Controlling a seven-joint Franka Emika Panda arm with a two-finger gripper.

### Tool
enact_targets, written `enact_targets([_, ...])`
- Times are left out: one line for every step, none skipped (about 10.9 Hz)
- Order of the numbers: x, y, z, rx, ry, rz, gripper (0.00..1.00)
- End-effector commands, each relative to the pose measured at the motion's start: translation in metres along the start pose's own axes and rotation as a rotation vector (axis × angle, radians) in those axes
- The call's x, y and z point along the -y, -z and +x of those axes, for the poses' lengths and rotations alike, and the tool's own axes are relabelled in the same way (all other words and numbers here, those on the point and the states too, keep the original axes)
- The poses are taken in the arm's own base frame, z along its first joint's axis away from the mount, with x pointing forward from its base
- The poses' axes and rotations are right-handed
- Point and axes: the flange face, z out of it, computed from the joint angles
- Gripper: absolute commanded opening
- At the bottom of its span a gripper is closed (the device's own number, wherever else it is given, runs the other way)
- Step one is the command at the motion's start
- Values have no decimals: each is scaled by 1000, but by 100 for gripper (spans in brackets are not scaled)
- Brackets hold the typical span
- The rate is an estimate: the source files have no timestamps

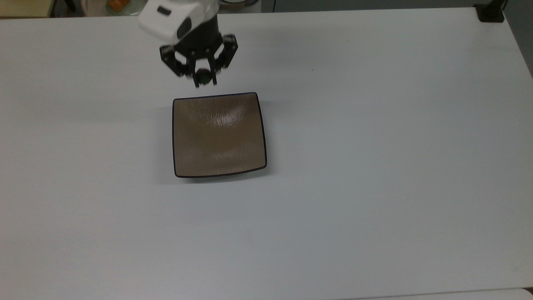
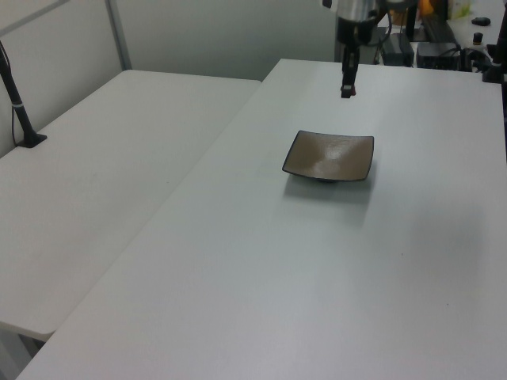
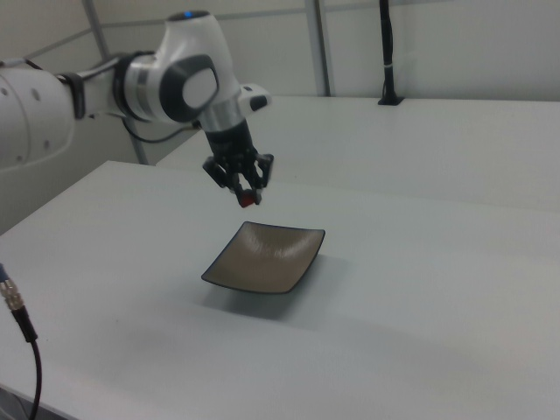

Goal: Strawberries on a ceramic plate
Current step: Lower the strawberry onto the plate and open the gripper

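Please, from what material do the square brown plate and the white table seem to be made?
The ceramic plate looks like glazed ceramic: its tan-brown surface is glossy, with a bright reflection near one edge, a faint streaked texture and a thin dark rim. The table looks like a matte white laminate or painted board, smooth and without sharp reflections; the exact material cannot be told from its look.

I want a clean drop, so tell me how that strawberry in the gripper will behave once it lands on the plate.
The strawberry looks small and roundish, so it may roll. The plate is glossy, probably slippery, though its upturned edges should contain it. Held in the gripper above the plate, it could bounce.
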Motion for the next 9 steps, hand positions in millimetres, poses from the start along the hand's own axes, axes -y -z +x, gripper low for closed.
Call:
enact_targets([1, -55, 6, -32, 14, 11, 0])
enact_targets([2, -72, 8, -34, 16, 11, 0])
enact_targets([4, -89, 9, -13, 20, 17, 0])
enact_targets([6, -106, 12, 0, 28, 16, 1])
enact_targets([7, -120, 18, -21, 28, 11, 1])
enact_targets([8, -136, 20, -32, 25, 9, 1])
enact_targets([8, -144, 20, -46, 25, 6, 1])
enact_targets([14, -158, 20, -52, 33, 6, 1])
enact_targets([20, -165, 22, -58, 40, 6, 1])
